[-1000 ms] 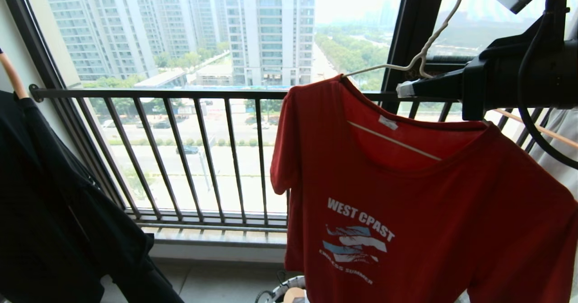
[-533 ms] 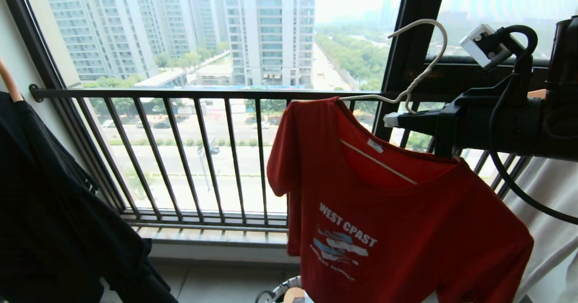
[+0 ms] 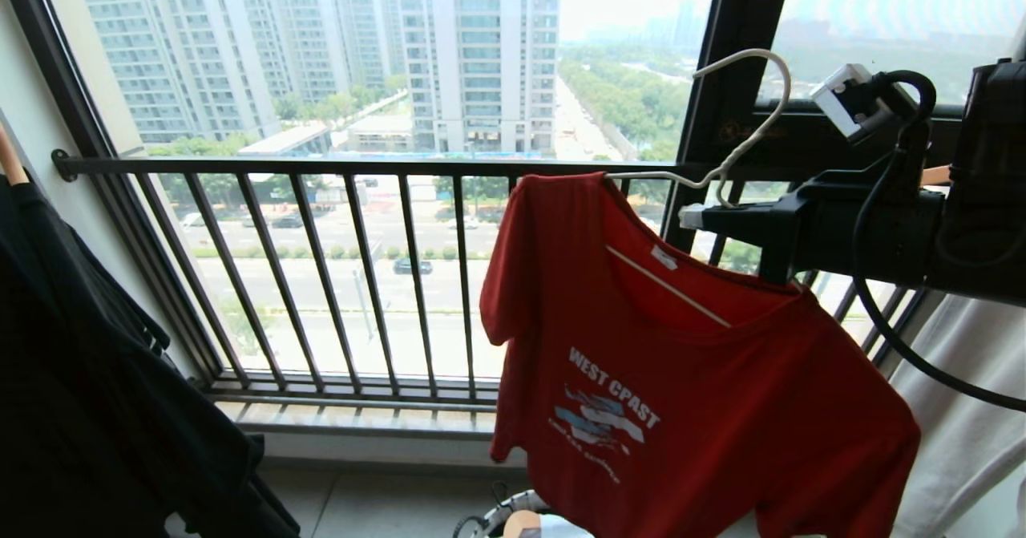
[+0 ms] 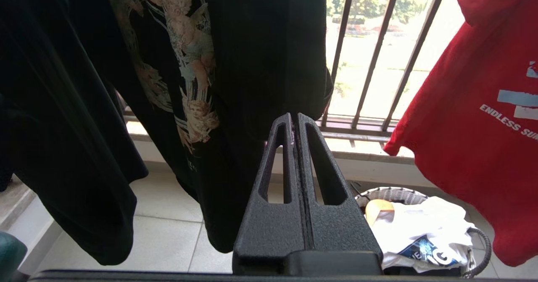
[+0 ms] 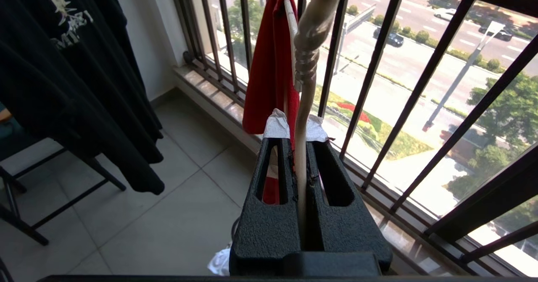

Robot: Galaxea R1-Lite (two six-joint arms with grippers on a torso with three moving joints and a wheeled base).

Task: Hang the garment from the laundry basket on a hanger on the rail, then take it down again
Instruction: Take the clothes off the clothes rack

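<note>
The garment [image 3: 681, 394], a red T-shirt with white lettering, hangs on the thin cream-white hanger [image 3: 753, 121] in front of the window. My right gripper [image 3: 693, 216] reaches in from the right and is shut on the hanger's neck just under the hook. The hook is in open air and catches on nothing. In the right wrist view the hanger [image 5: 306, 42] runs up between the fingers of the right gripper [image 5: 296, 126], with the garment [image 5: 269, 63] behind. My left gripper [image 4: 293, 118] is shut and empty, in front of the black clothes at the left. The rail is out of view.
A black printed T-shirt [image 3: 80, 362] hangs at the left on a tan wooden hanger [image 3: 12, 161]. The black window railing [image 3: 321, 165] stands behind the garment. A pale garment [image 3: 962, 410] hangs at the far right. White clothes [image 4: 420, 231] lie in the basket on the tiled floor.
My right gripper has come down with the hanger and the red garment. The hook, whose top ran past the picture's upper edge, now sits lower in front of the window frame.
</note>
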